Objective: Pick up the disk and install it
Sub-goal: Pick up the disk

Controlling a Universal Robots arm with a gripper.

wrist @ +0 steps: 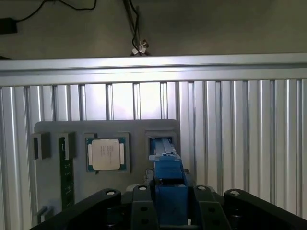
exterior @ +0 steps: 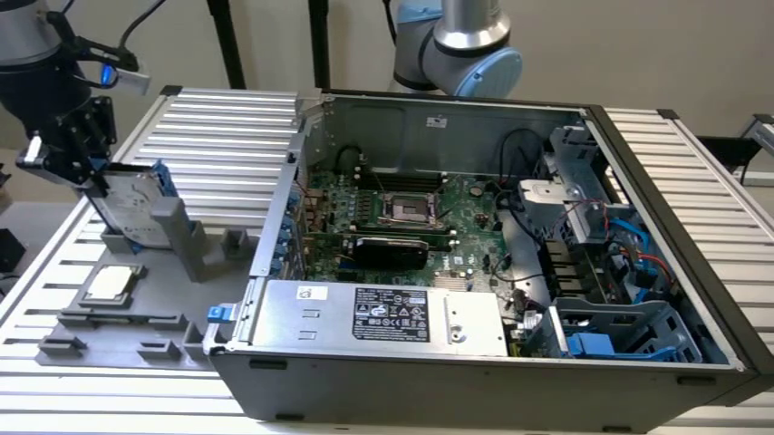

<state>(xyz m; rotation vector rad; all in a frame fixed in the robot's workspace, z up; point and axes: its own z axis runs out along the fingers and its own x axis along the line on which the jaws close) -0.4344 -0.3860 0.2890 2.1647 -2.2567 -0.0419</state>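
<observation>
Far on the exterior view's left, the claw [exterior: 103,181] hangs over a grey holder [exterior: 121,340] and pinches the disk [exterior: 130,207] by its top edge. The disk stands on its side in a slot of the holder, right under the claw. In the wrist view its blue frame [wrist: 169,184] sits between the black fingers [wrist: 144,211], one snug on each side, so I judge the grip to be on.

The job in hand looks like lifting the disk out of its slot. To do it well, I think the claw should go straight up, slowly and with no tipping, so the frame does not rub or jam on the slot walls. An even pinch on both sides would keep the disk from swinging.

Below the claw, a bit nearer the camera, a small square chip [exterior: 109,283] lies flat in its own nest. It is best left alone.

To the exterior view's right of the claw, well apart from it, sits the open computer case [exterior: 484,390]. Inside are a green board [exterior: 387,213], a silver power box [exterior: 459,317] and, farthest from the claw, a blue bay [exterior: 611,343].

The power box has a dark label [exterior: 390,314] with pale print, and the case's back wall has a white sticker [exterior: 438,119]. Both are too tiny to read, and no brand name can be made out.
</observation>
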